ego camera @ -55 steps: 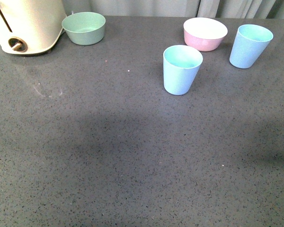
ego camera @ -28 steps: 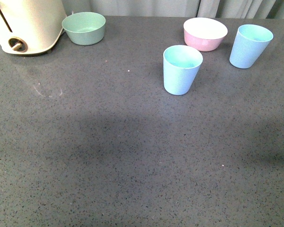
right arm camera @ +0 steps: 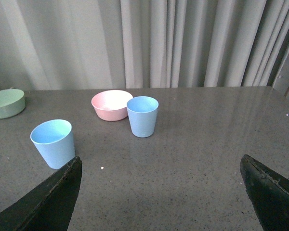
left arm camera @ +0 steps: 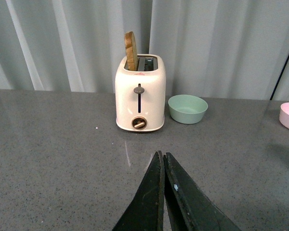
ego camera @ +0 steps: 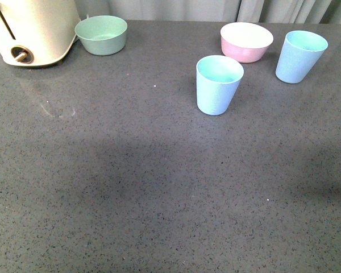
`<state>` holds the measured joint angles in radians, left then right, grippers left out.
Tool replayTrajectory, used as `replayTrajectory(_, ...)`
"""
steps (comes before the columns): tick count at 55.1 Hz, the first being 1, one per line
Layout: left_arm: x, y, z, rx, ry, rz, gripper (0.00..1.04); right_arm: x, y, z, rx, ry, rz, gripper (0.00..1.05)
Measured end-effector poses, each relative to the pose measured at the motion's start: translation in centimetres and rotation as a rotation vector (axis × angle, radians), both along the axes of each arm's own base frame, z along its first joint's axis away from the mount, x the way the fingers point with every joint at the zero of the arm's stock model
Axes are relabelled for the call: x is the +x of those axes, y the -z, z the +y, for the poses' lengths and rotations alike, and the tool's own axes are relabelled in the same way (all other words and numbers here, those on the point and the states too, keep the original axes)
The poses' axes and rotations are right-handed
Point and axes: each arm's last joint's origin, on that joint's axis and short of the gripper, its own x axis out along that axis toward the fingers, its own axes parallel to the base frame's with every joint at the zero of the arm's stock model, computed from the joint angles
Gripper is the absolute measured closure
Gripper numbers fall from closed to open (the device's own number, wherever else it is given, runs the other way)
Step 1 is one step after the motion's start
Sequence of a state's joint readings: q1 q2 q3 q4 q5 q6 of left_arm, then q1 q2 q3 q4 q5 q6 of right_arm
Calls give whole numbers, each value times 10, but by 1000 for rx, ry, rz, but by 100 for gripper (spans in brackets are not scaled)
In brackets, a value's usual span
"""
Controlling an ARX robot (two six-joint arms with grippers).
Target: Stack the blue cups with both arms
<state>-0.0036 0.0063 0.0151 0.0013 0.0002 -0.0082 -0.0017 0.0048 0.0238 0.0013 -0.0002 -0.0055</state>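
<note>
Two light blue cups stand upright and apart on the dark grey table. One blue cup is near the middle; it also shows in the right wrist view. The other blue cup stands at the far right, also in the right wrist view. Neither arm shows in the front view. My left gripper is shut and empty, pointing toward the toaster. My right gripper is wide open and empty, well short of both cups.
A pink bowl with a white inside sits between the cups at the back. A pale green bowl and a cream toaster holding a wooden slice stand at the back left. Curtains hang behind the table.
The front view has shifted very slightly; the cups and bowls have not moved on the table.
</note>
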Motion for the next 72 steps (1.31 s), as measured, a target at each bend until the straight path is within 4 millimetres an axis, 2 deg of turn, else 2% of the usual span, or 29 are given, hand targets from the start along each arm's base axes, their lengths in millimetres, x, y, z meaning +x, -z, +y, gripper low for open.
replayTrajectory(3,0,0,0,-1,0,0,103,0,0,0,0,0,0,9)
replayTrajectory(5,0,0,0,0,0,0,98,0,0,0,0,0,0,9)
replayTrajectory(15,0,0,0,0,0,0,68,0,0,0,8,4,9,9)
replayTrajectory(22,0,0,0,0,0,0,45,6,4,-7,133,74,401,9)
replayTrajectory(25,0,0,0,0,0,0,36,12,2,-13,158,75,437,9)
replayTrajectory(31,0,0,0,0,0,0,17,32,-21,-27,103,62,401,9)
replayTrajectory(34,0,0,0,0,0,0,7,54,-37,-35,18,20,384,9)
replayTrajectory(37,0,0,0,2,0,0,9,69,-48,-38,-44,-25,371,9)
replayTrajectory(41,0,0,0,2,0,0,9,102,-58,-44,-164,-94,403,9)
replayTrajectory(49,0,0,0,2,0,0,9,189,-59,-52,-405,-298,594,9)
replayTrajectory(54,0,0,0,2,0,0,9,237,-58,-48,-518,-404,653,9)
replayTrajectory(63,0,0,0,2,0,0,9,289,-54,-33,-671,-513,688,9)
replayTrajectory(72,0,0,0,2,0,0,9,319,-37,-18,-766,-581,731,9)
